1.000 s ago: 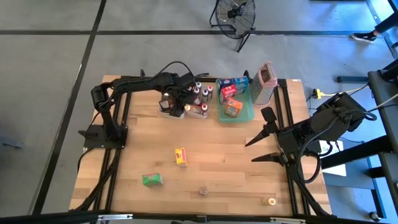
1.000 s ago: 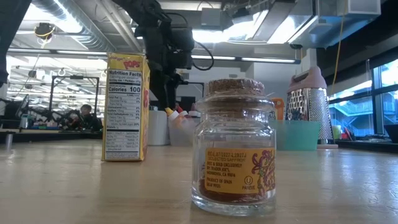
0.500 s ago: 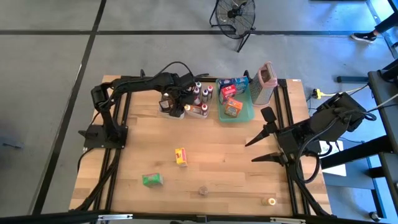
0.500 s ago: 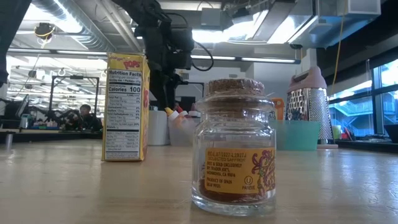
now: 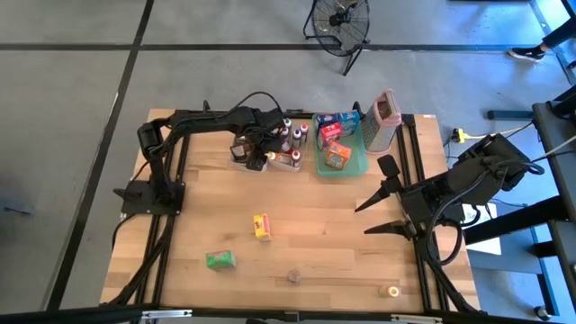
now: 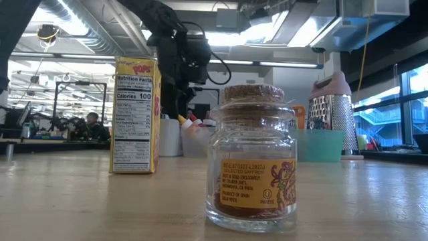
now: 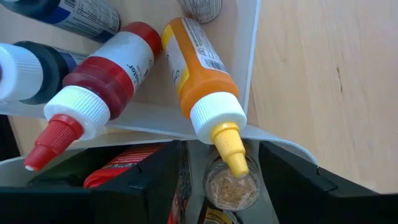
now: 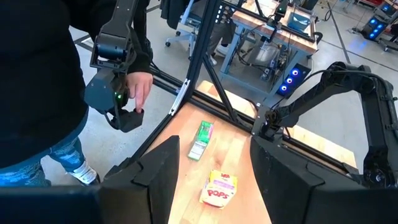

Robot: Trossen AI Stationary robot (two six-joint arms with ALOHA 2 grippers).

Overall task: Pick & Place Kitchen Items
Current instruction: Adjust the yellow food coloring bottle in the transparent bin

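Two arms, one over the tubs

Left gripper (image 7: 217,186) is hanging fingers apart over a clear tub (image 7: 252,74) of spice bottles (image 7: 199,68) — gripping nothing (a small jar (image 7: 231,186) sits between them). Right gripper (image 5: 382,209) is waiting open and empty at the table's right edge, while a yellow box (image 5: 261,226) is standing mid-table

2 black jointed arms (image 5: 202,120) w/ looped black cables, matte angular fingers (image 8: 158,171)
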